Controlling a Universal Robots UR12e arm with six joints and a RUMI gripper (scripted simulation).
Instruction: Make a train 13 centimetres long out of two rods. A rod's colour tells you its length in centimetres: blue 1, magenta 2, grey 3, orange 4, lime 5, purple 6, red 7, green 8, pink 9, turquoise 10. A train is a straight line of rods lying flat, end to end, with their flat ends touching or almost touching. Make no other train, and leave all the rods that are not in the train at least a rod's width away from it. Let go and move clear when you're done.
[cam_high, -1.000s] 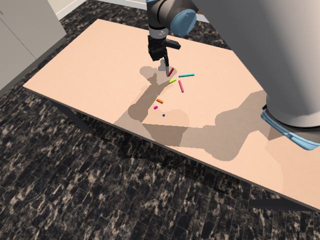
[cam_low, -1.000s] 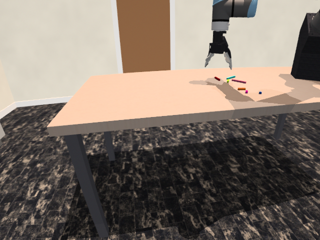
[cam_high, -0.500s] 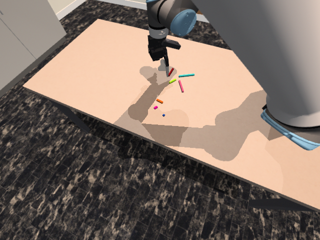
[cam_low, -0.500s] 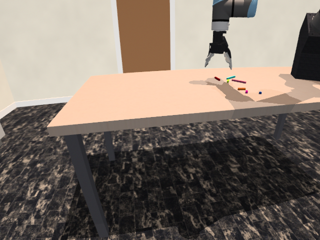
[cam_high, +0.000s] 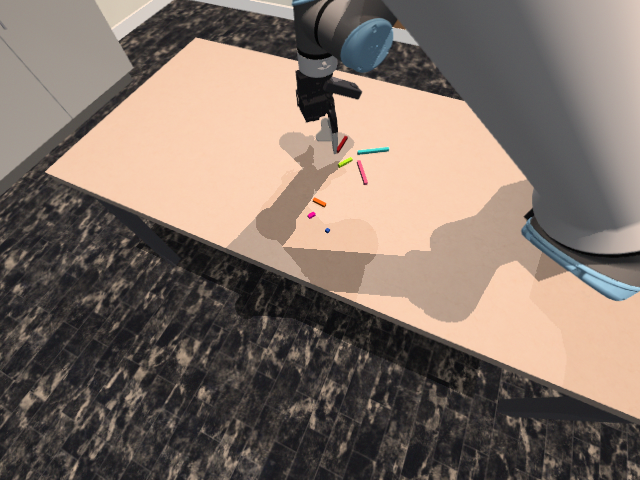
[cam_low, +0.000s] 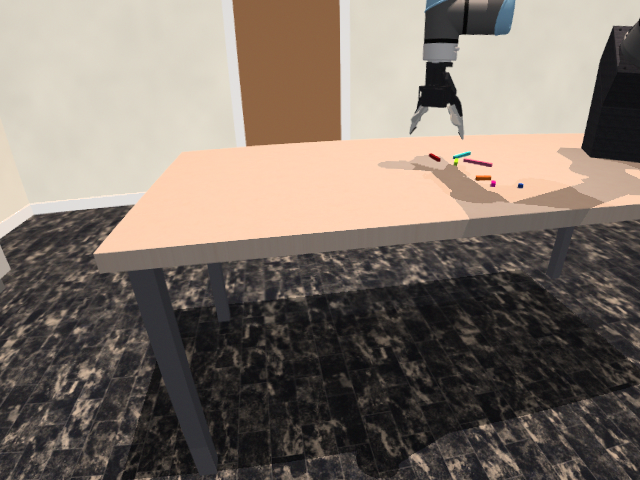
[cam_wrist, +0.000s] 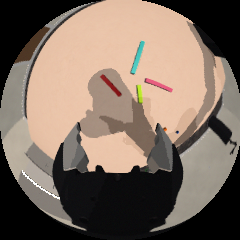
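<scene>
1. Pink rod (cam_high: 362, 172) (cam_low: 478, 162) (cam_wrist: 158, 85) is our main piece, lying flat on the table (cam_high: 155, 103) (cam_low: 258, 196) (cam_wrist: 65, 75) near the lime (cam_high: 345, 162) (cam_low: 455, 162) (cam_wrist: 140, 94) and turquoise (cam_high: 373, 150) (cam_low: 461, 155) (cam_wrist: 137, 57) rods, touching neither
2. Its partner has to be the orange rod (cam_high: 319, 202) (cam_low: 483, 177) (cam_wrist: 165, 129), since 9 + 4 is the only pair here giving 13; it's well apart from the pink, so no train yet
3. Our gripper (cam_high: 328, 145) (cam_low: 436, 135) (cam_wrist: 118, 123) is up above the table, fingers wide apart with nothing between them
4. We'd probably fetch orange first: centre over it, turn the fingers to pinch its long sides, go straight down and squeeze gently, keeping off the magenta rod (cam_high: 311, 214) (cam_low: 493, 183) beside it
5. Then we'd set it in line with pink's end facing away from turquoise, easing in the last bit so we don't shove pink crooked; lime might need watching for clearance
6. Headcount, folks: seven rods, one each of pink, orange, lime, turquoise, magenta, red (cam_high: 342, 144) (cam_low: 434, 157) (cam_wrist: 111, 85) and blue (cam_high: 327, 230) (cam_low: 520, 185) (cam_wrist: 177, 132), plus one gripper and one table

No change, as far as visible.
</scene>
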